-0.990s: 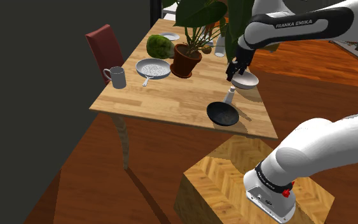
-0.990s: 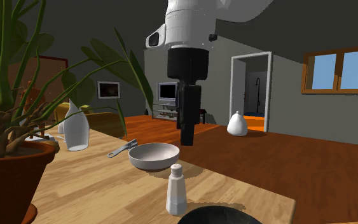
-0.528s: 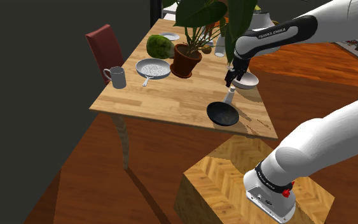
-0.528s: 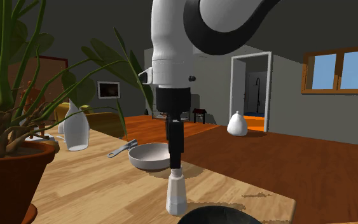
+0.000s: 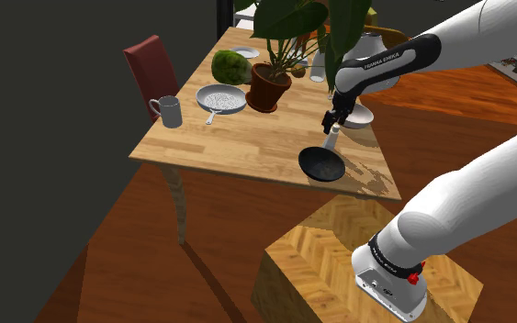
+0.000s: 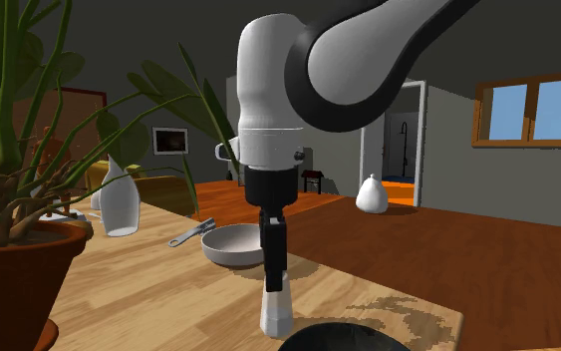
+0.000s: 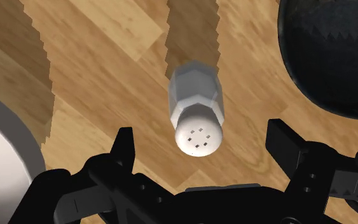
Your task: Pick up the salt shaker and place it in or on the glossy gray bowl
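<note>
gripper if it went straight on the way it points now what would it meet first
Most likely the salt shaker: its holed cap sits between the open fingers of the gripper, apart from both. Beyond it lies the wooden table.

Gripper (image 5: 331,124): pointed down, right at the top of the salt shaker (image 5: 332,140).
Salt shaker: stood upright on the desk (image 5: 247,147), between a dark pan (image 5: 321,166) and a pale bowl (image 5: 361,116).
Desk toward the shoulder view's left: carried a grey mug (image 5: 168,111), a speckled dish (image 5: 221,98), a potted plant (image 5: 269,87).
Stand (image 5: 339,248): sat at the lower right, wood-patterned.
</note>
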`<state>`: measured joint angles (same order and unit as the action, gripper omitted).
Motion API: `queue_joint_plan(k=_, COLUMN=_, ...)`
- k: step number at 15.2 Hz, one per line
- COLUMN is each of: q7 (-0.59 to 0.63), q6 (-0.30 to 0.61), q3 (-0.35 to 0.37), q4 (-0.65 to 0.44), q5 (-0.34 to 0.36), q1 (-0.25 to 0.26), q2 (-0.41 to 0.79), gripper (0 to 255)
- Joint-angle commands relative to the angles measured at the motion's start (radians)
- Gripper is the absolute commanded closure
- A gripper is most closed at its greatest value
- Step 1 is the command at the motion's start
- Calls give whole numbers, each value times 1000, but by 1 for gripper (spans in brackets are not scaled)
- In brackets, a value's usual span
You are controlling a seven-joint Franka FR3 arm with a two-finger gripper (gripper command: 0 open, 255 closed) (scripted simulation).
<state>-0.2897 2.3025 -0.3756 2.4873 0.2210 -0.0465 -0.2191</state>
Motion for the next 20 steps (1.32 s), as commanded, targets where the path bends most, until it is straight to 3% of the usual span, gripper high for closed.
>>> queue_joint_plan(k=1, q7=-1, q6=5, q3=-1, q4=2, q5=0, q1=0, q2=2, gripper=0)
queue_joint_plan(k=6, q7=-1, q6=5, q3=-1, q4=2, q5=0, q1=0, q2=2, gripper=0)
queue_joint_plan(k=7, q7=-1, q6=5, q3=-1, q4=2, q5=0, q1=0, q2=2, gripper=255)
queue_joint_plan(k=16, q7=-1, q6=5, q3=-1, q4=2, q5=0, q1=0, q2=2, gripper=255)
queue_joint_plan(k=20, q7=0, q6=-56, q3=6, q4=-25, q5=3, q1=-1, q2=-33, gripper=255)
